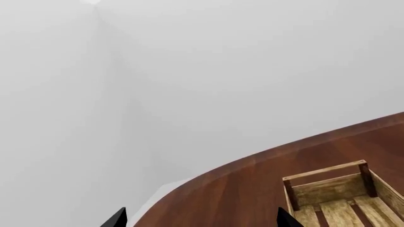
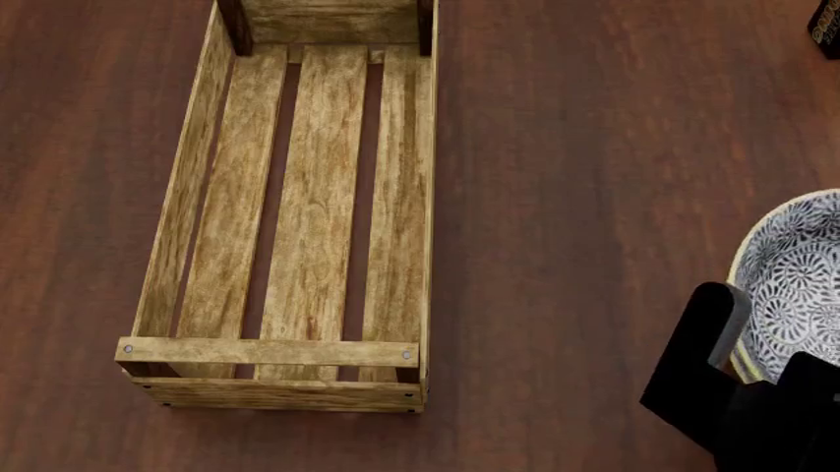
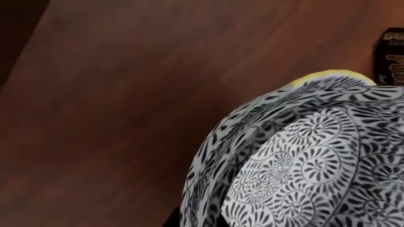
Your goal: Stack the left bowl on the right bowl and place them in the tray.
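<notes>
The tray [image 2: 171, 226], a long light-wood slatted crate, lies empty on the dark wood table; its far end also shows in the left wrist view as the tray [image 1: 328, 189]. A white bowl [image 2: 794, 275] with blue-grey pattern and pale rim sits at the right edge of the head view. My right gripper [image 2: 735, 334] is shut on its near rim, and the bowl [image 3: 303, 161] fills the right wrist view. I cannot tell whether a second bowl sits under it. My left gripper [image 1: 202, 220] is open and empty over the table near the tray's end.
A small dark pudding box [image 2: 827, 25] stands at the far right, also seen as the box [image 3: 391, 52] beyond the bowl. The table's curved far edge [image 1: 252, 158] runs past the tray's end, with a pale wall behind it.
</notes>
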You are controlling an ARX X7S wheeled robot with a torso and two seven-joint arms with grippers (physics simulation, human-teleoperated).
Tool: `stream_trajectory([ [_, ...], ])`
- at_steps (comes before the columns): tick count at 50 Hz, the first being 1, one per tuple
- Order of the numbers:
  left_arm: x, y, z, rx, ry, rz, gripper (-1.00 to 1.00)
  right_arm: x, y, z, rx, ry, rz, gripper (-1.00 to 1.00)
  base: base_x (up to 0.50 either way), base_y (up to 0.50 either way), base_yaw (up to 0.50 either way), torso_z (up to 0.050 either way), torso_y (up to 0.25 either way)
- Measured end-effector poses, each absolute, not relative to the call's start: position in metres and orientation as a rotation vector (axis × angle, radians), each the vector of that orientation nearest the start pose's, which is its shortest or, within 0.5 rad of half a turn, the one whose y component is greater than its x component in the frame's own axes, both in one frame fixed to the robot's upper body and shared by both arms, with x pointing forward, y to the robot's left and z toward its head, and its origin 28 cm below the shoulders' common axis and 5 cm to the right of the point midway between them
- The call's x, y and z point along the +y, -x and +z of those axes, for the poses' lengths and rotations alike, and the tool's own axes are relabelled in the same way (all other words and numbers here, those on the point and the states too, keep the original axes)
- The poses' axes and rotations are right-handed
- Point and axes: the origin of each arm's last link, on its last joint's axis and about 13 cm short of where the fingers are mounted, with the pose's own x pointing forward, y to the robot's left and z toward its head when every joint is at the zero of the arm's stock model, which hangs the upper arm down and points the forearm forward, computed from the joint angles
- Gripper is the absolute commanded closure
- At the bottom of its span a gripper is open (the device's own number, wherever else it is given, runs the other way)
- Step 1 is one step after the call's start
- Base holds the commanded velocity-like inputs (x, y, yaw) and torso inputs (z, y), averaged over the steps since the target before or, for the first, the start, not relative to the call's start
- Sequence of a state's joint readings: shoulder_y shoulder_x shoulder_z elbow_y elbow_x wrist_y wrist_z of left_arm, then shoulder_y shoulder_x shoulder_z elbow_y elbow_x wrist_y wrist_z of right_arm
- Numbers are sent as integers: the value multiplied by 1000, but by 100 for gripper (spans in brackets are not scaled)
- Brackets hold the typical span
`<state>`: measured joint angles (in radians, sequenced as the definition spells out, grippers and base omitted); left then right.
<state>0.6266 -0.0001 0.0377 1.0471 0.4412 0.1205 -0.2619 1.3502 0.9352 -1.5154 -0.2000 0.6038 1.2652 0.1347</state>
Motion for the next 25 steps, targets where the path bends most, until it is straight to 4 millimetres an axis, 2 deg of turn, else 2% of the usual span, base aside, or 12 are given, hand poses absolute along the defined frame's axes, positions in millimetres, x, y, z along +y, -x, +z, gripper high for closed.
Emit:
stream_trajectory([
  [7, 207, -71, 155, -591, -337, 294, -100, -217, -275, 207, 706, 1262, 102, 100, 0, 0, 0, 0, 1],
  [25, 209, -72, 156, -598, -332, 290, -100, -200, -286, 280, 458, 1348, 128, 100, 0, 0, 0, 0, 1],
])
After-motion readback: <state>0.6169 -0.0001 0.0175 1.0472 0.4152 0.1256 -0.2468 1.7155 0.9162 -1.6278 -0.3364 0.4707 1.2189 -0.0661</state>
